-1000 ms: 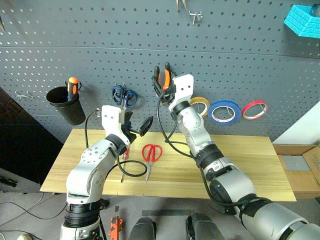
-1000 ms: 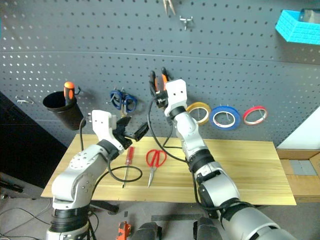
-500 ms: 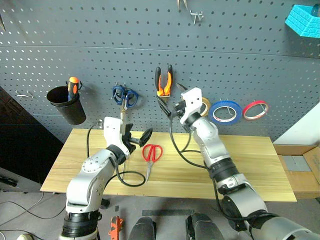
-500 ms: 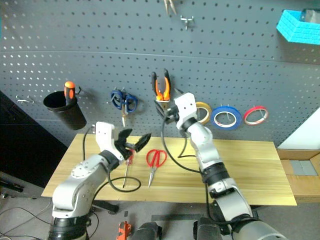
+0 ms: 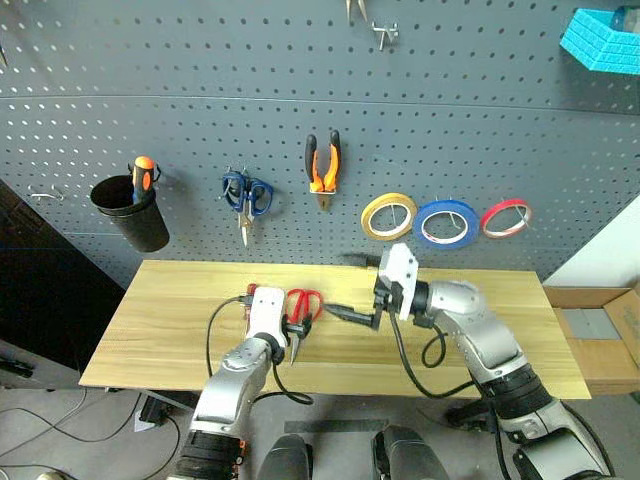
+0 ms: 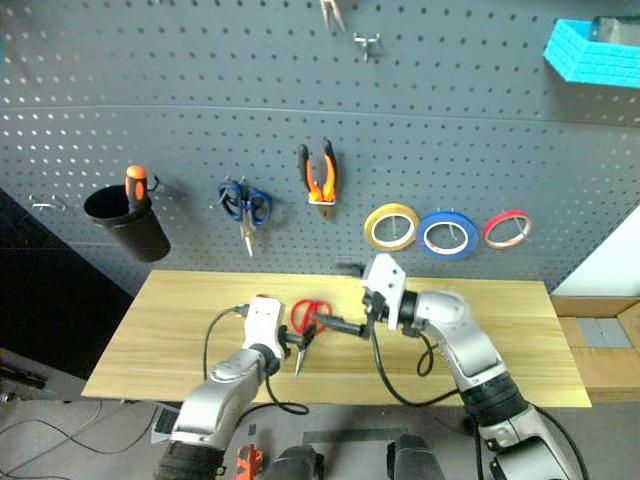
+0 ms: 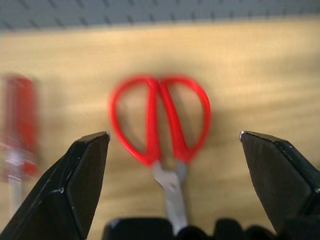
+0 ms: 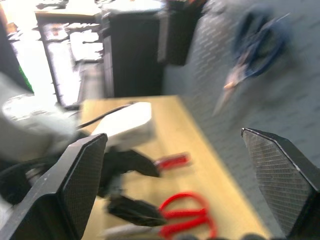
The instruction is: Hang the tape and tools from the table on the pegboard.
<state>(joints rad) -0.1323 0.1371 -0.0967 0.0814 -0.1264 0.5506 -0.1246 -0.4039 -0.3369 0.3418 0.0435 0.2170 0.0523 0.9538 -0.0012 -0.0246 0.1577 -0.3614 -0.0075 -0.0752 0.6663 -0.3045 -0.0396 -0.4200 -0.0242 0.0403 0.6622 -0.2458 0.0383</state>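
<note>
Red scissors (image 7: pixel 159 120) flat on table (image 5: pixel 150 310) — blades toward robot — both grippers agape, empty.

Even, bright light over the pegboard (image 5: pixel 200 80) and counter (image 5: pixel 180 300), shadows soft — the scissors (image 7: pixel 160 120) ahead of the left end effector (image 7: pixel 172 142) are blurred, and the right wrist view is smeared, with window glare

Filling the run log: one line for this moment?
pliers: hung on pegboard | left gripper: open over red scissors | right gripper: open, empty
</note>
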